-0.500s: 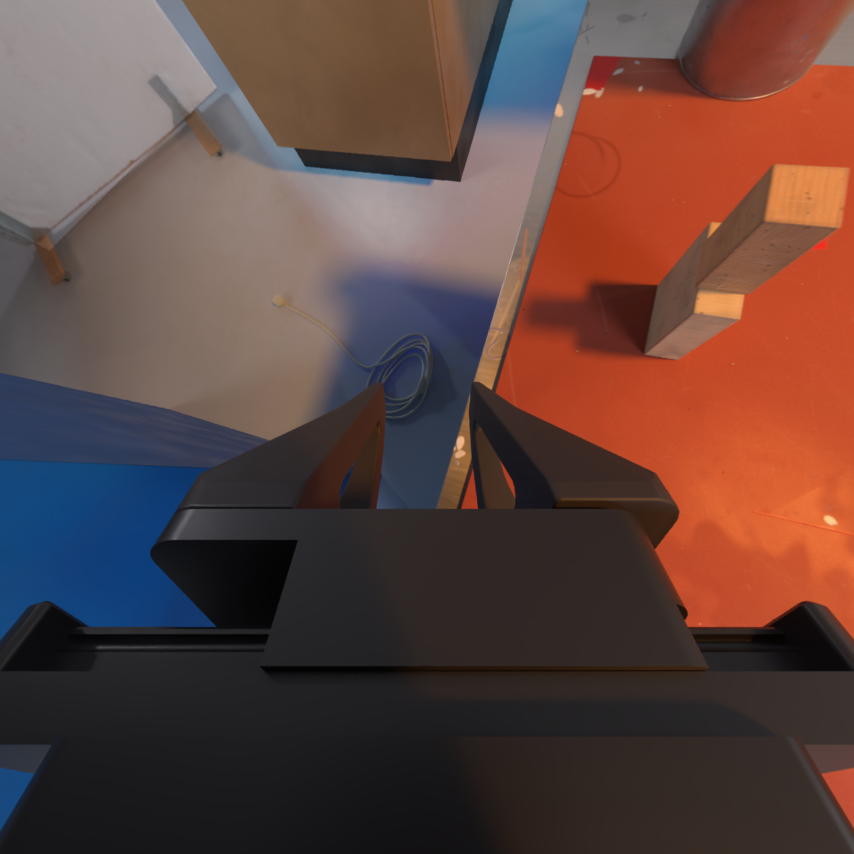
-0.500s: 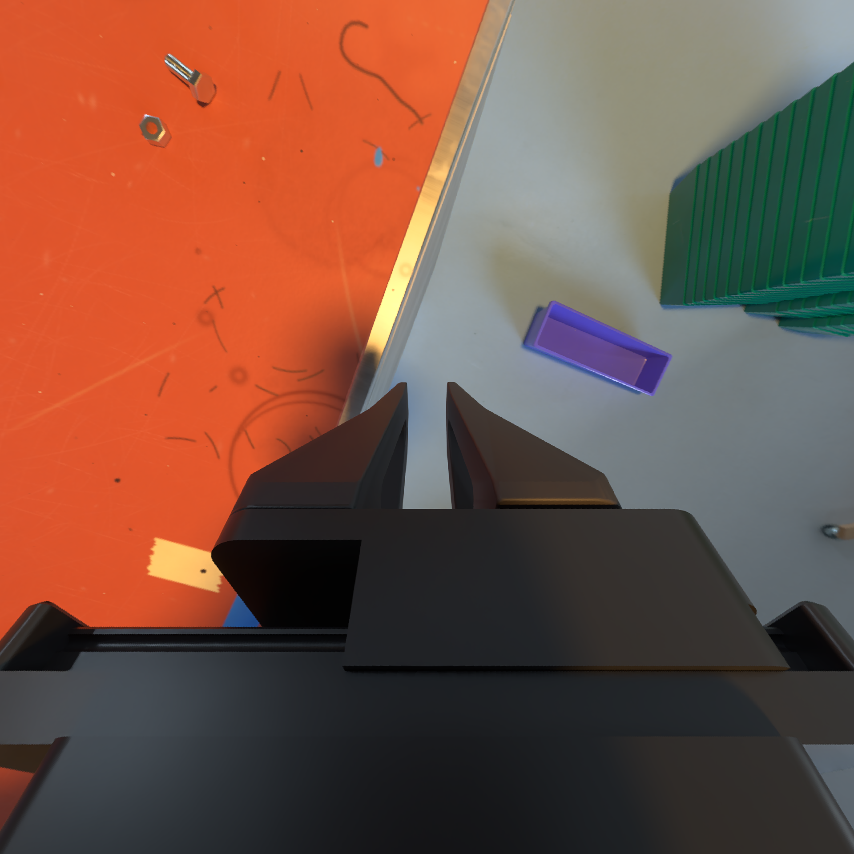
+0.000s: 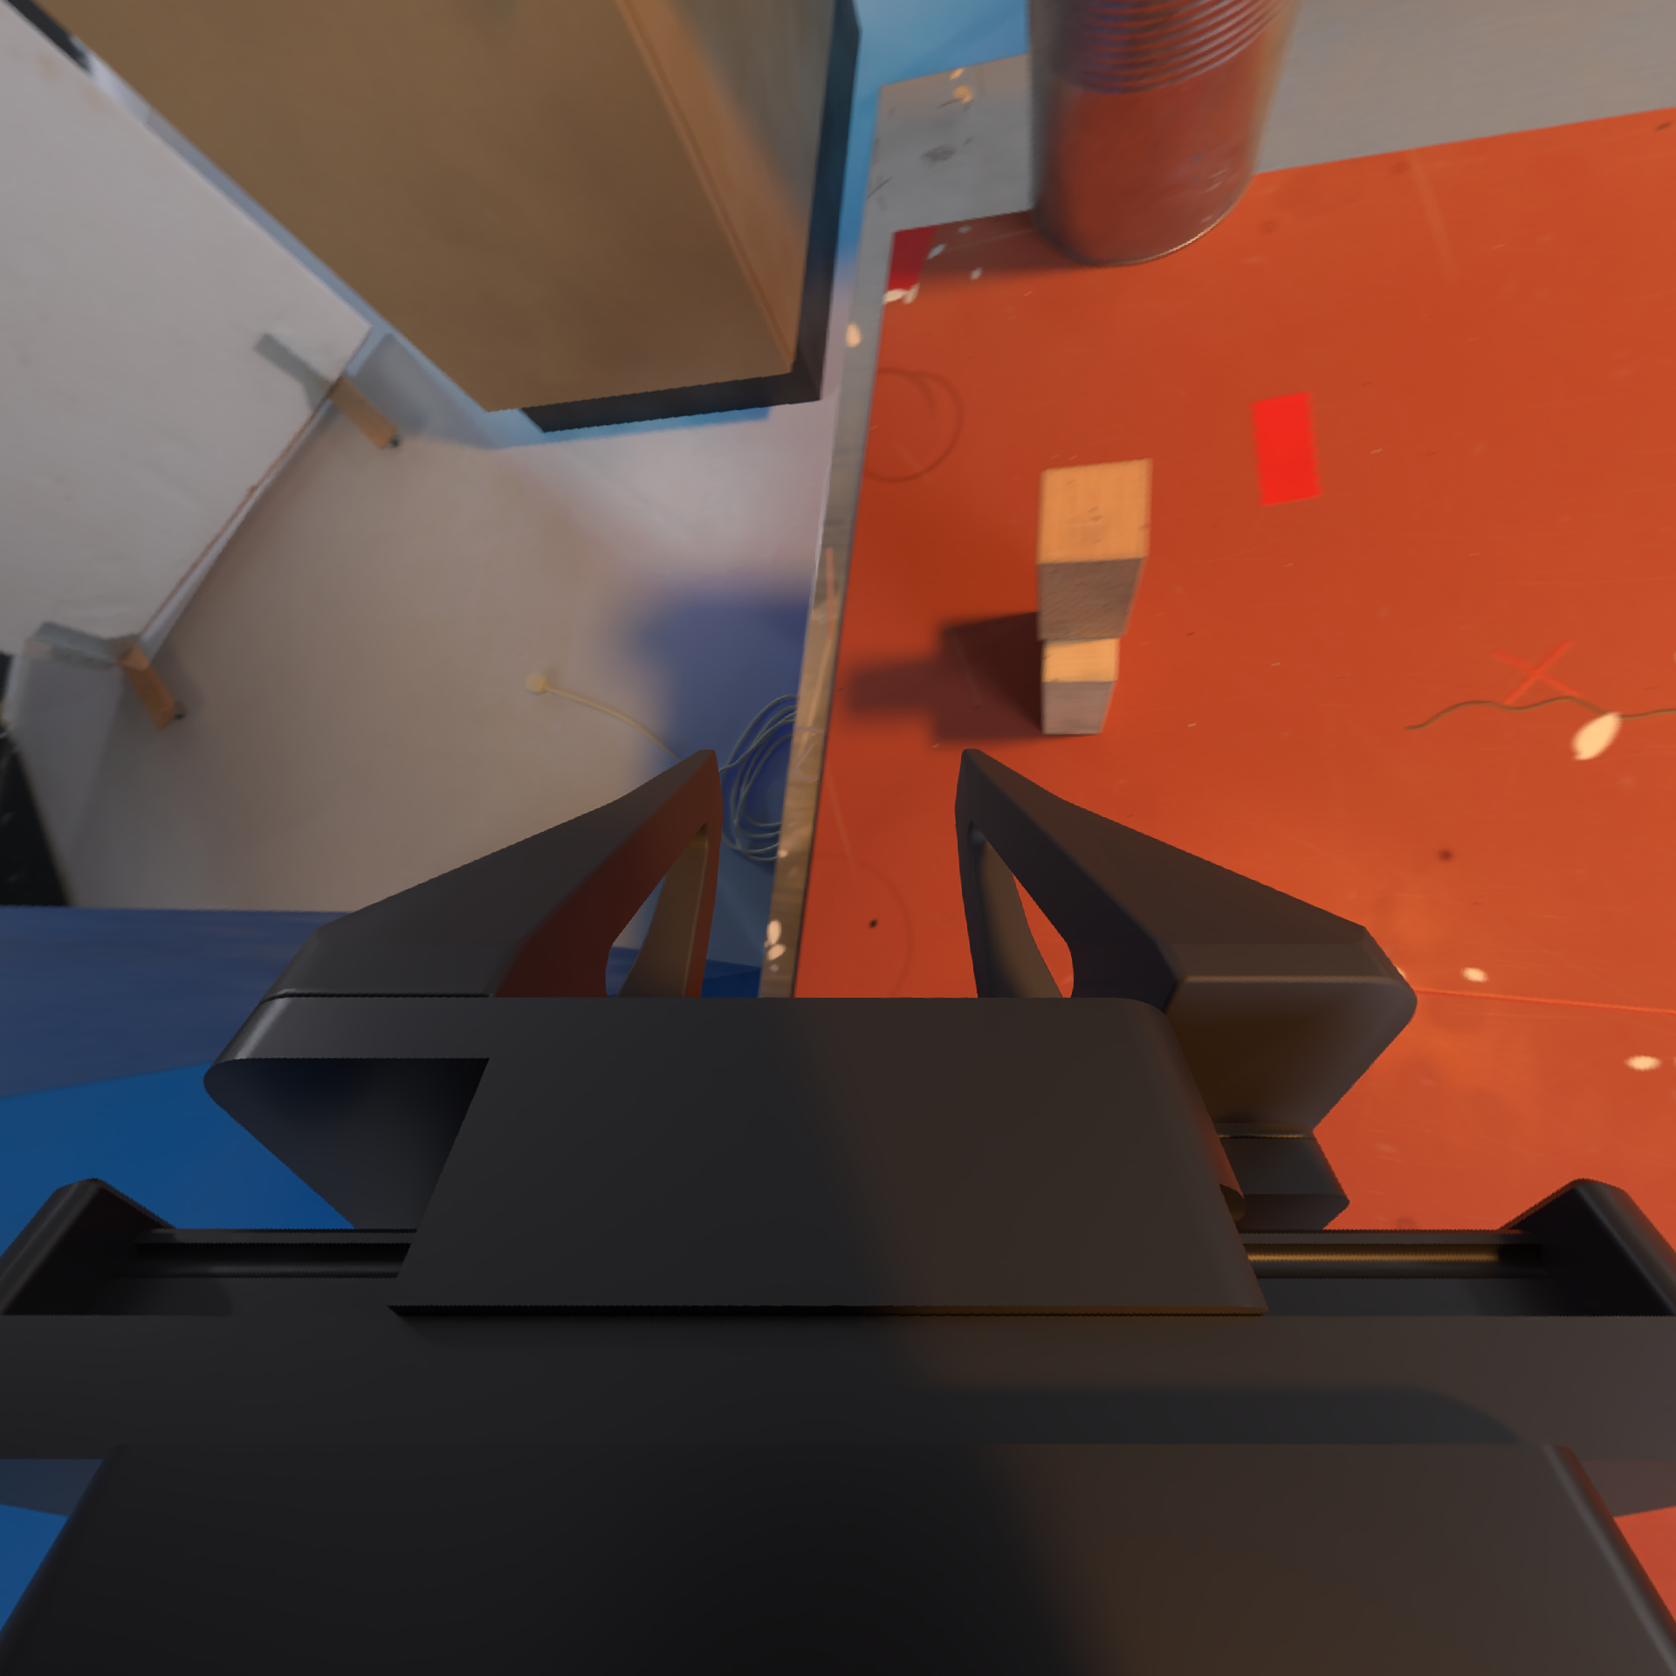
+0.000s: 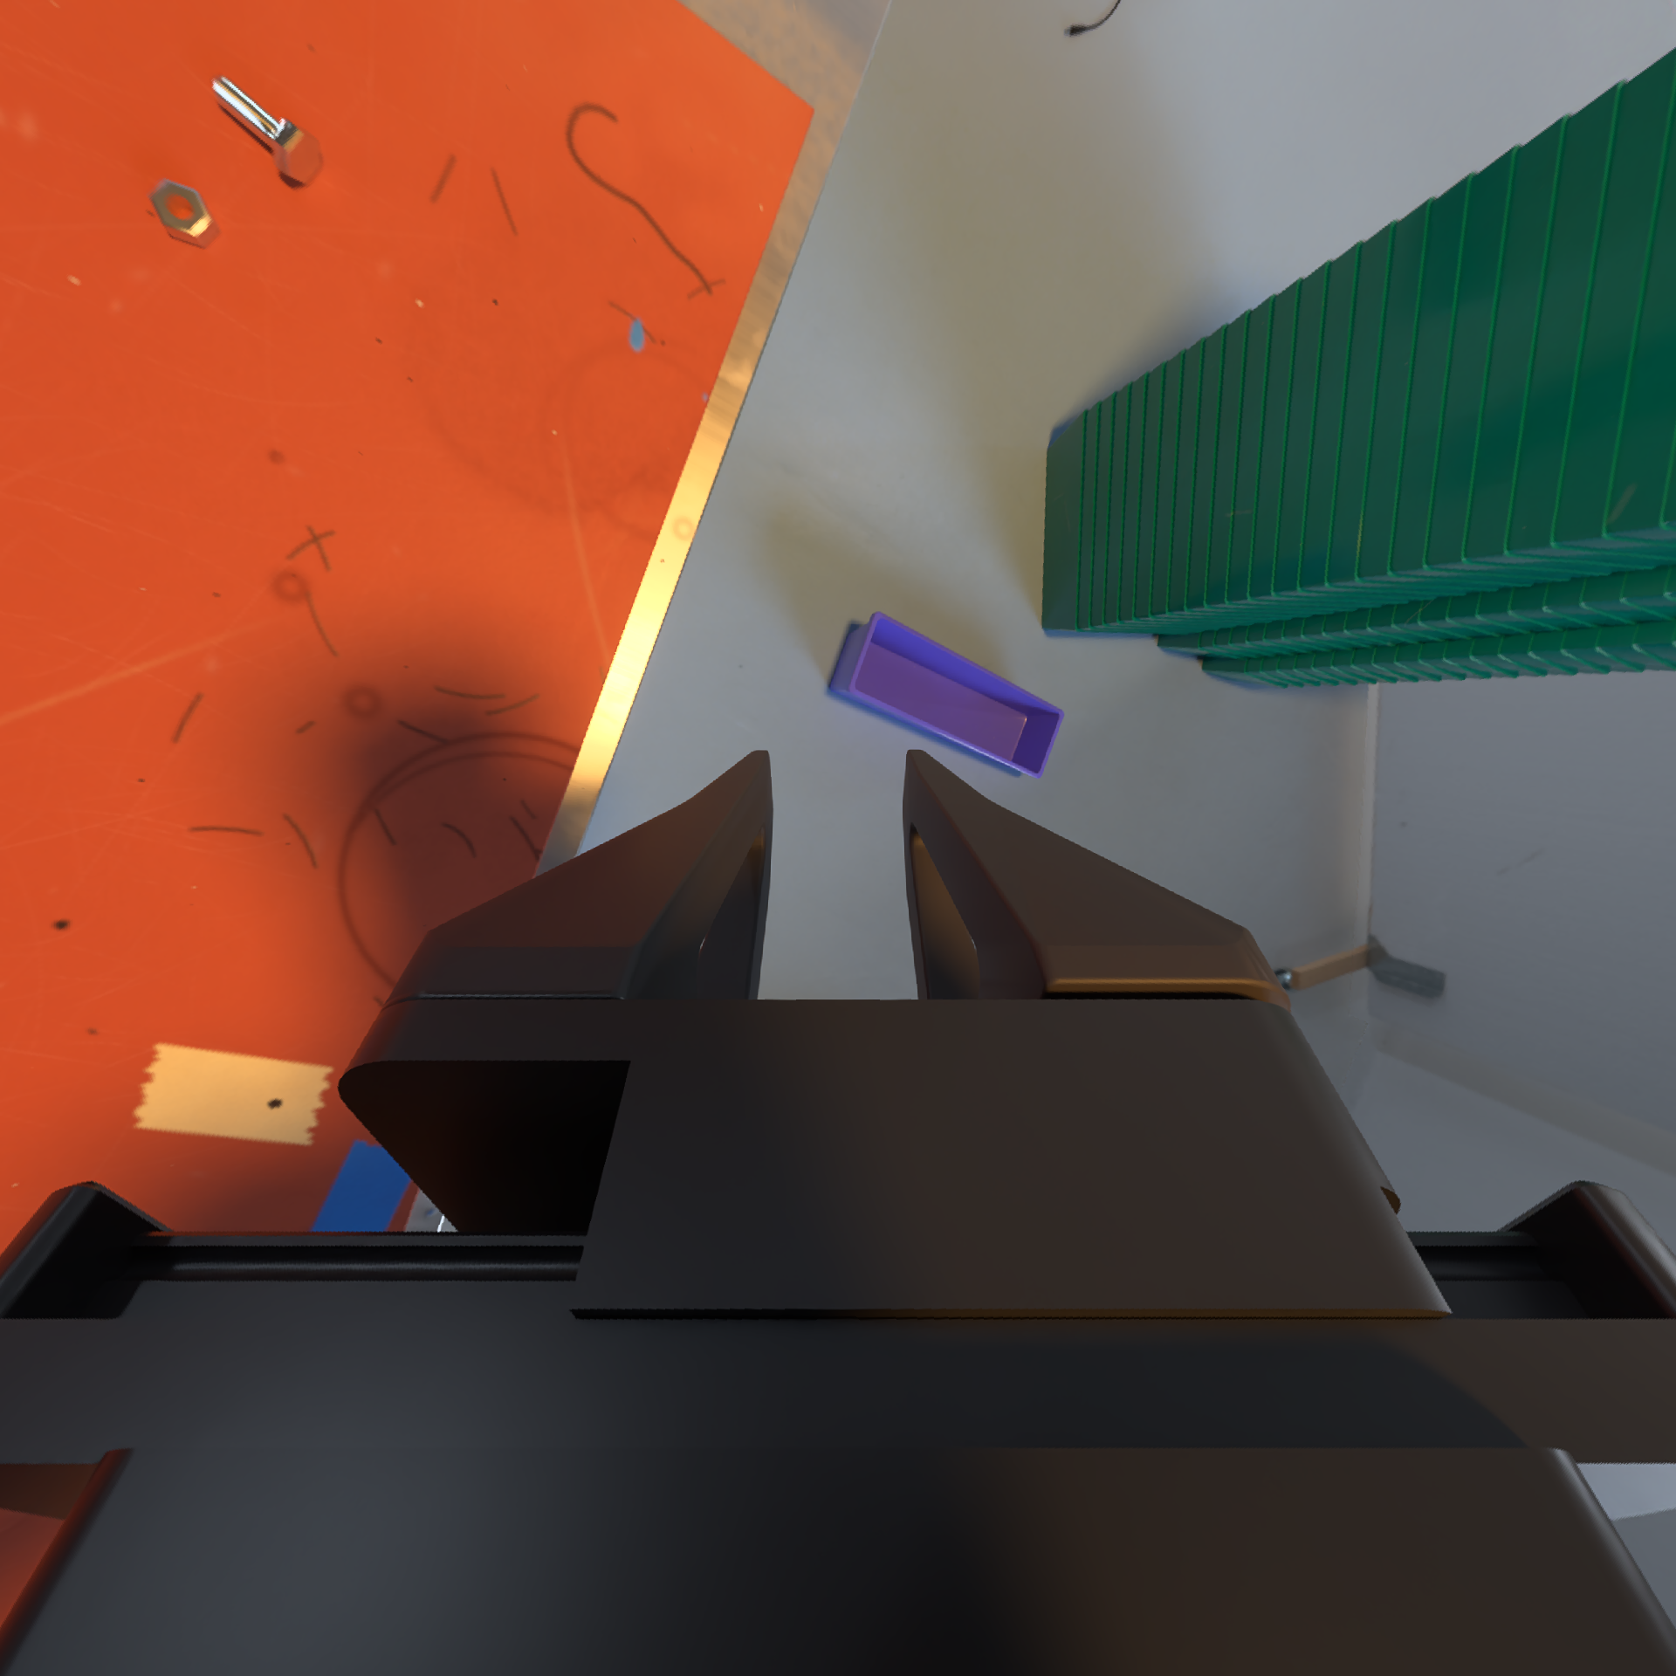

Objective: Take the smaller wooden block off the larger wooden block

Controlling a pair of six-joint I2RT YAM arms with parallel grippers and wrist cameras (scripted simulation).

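Observation:
In the left wrist view two wooden blocks stand stacked on the orange table (image 3: 1315, 862), ahead and a little right of my fingers. The upper block (image 3: 1093, 544) rests on the lower block (image 3: 1077, 685), and I see both end-on. From here I cannot tell which is the larger. My left gripper (image 3: 839, 757) is open and empty, over the table's left edge, short of the blocks. My right gripper (image 4: 836, 757) is open by a smaller gap and empty, past the table's right edge. The blocks do not show in the right wrist view.
A rust-red metal can (image 3: 1152, 136) stands behind the blocks. A brown cabinet (image 3: 544, 181) and a coiled cable (image 3: 757, 789) are off the table's metal edge (image 3: 830, 635). A bolt (image 4: 272, 131), a nut (image 4: 184, 211), a purple tray (image 4: 948, 698) and a green stack (image 4: 1406, 453) show in the right wrist view.
Both grippers have opened wider. The left wrist view has swung towards the table, so the blocks now sit nearer its middle and are seen end-on. The right view has shifted a little.

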